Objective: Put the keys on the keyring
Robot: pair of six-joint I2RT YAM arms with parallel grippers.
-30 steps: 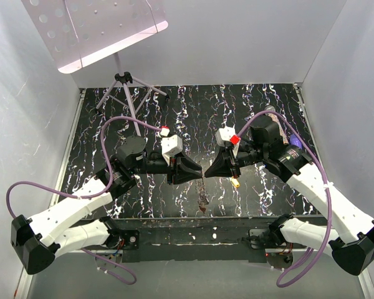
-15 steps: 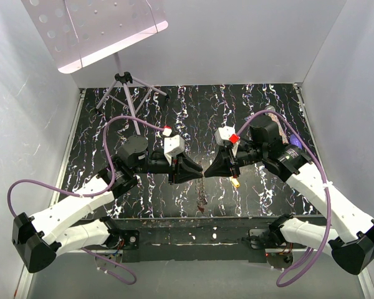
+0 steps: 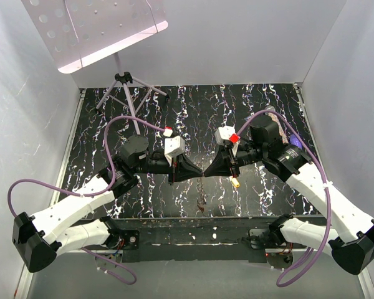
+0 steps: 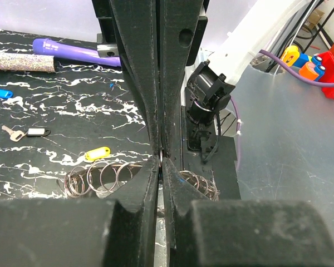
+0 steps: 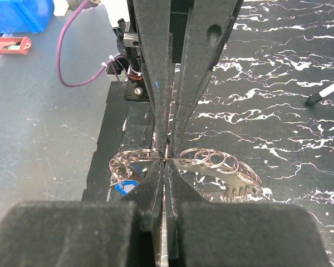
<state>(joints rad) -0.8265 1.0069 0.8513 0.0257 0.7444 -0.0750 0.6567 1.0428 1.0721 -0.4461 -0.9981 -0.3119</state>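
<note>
My left gripper [image 3: 196, 169] and right gripper [image 3: 209, 169] meet tip to tip above the table's front middle. Both are shut on one chain of copper-coloured keyrings [image 3: 202, 200] that hangs below them. In the left wrist view the jaws [image 4: 161, 161] pinch a ring, with rings [image 4: 94, 178] spread on either side. In the right wrist view the jaws [image 5: 167, 160] pinch the rings [image 5: 217, 161], and a blue-headed key [image 5: 125, 187] sits among the rings on the left. A yellow key [image 4: 97, 153], a black-tagged silver key [image 4: 28, 132] and a blue key [image 4: 0, 93] lie loose on the table.
A purple marker [image 4: 72, 50] and a glittery tube [image 4: 22, 61] lie at the far side. The yellow key [image 3: 235, 182] lies under the right arm. A small tripod [image 3: 128, 87] stands at the back left. A white tripod leg rests on the black marbled table [image 3: 193, 106].
My left gripper has closed further. The hanging ring chain has stayed at about the same height.
</note>
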